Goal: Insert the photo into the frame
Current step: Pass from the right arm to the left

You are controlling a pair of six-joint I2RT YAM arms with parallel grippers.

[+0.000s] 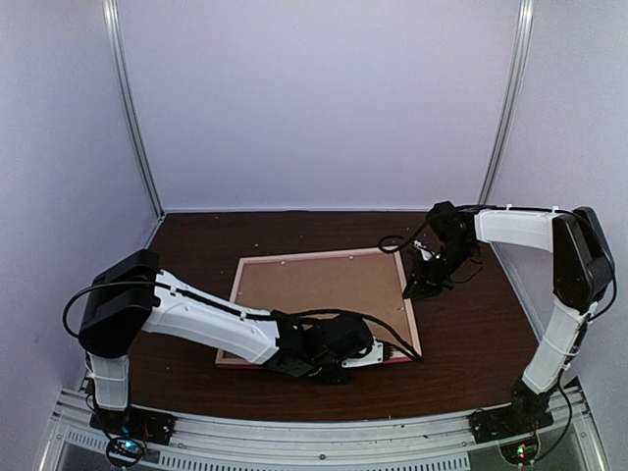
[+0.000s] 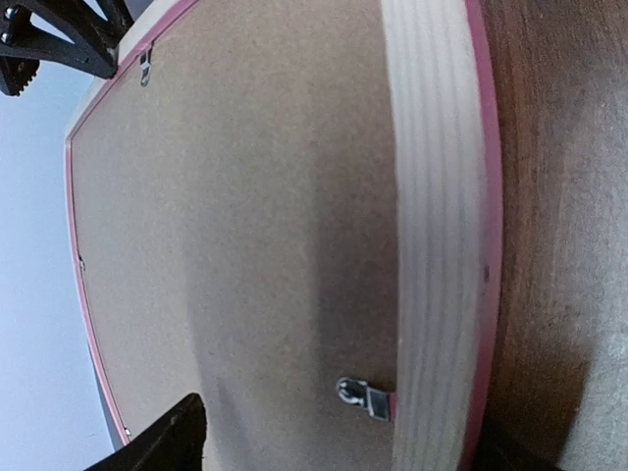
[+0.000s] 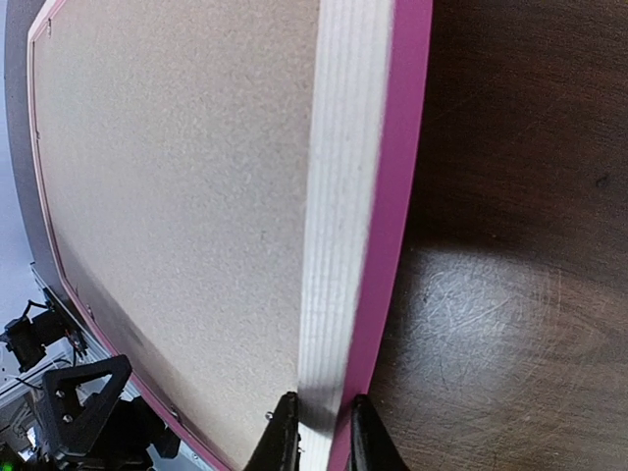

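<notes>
The frame [image 1: 314,255] lies face down on the counter [image 1: 471,334], photo not visible, perhaps under the backing board [image 1: 319,299]; right hand [image 3: 319,432] pinching its edge, the spread left hand [image 1: 358,351] should settle squarely over the clip [image 2: 365,397]

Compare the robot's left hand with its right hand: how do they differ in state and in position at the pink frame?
The left hand stands open; the right hand is shut. The left hand spans the near bar of the frame and grips nothing; the right hand pinches the right bar near its middle. Both are low at the frame's edge.
</notes>
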